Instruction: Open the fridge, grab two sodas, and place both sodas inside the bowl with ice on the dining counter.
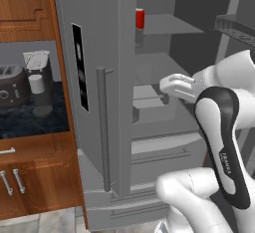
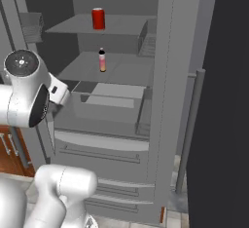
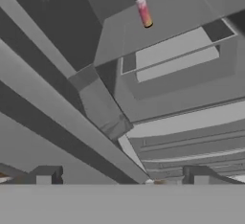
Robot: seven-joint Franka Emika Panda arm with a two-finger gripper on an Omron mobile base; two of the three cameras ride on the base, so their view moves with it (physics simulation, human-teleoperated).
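Observation:
The grey fridge (image 1: 94, 38) has both doors open, one at each side. One soda, a red can (image 1: 140, 19) (image 2: 98, 18), stands on the upper shelf. The other soda, a slim pinkish bottle with a black neck (image 2: 102, 60) (image 3: 143, 9), stands one shelf below. My gripper (image 1: 167, 96) (image 3: 122, 177) hovers open and empty in front of the open compartment, lower than the bottle and short of it. The bowl and the dining counter are out of view.
A closed bin (image 2: 114, 100) sits under the bottle's shelf, with pull-out drawers (image 2: 102, 149) below. Wire door racks (image 2: 146, 39) line the sides. Left of the fridge, a toaster (image 1: 11, 85) and a coffee maker (image 1: 40, 80) stand on a dark wall counter between wooden cabinets.

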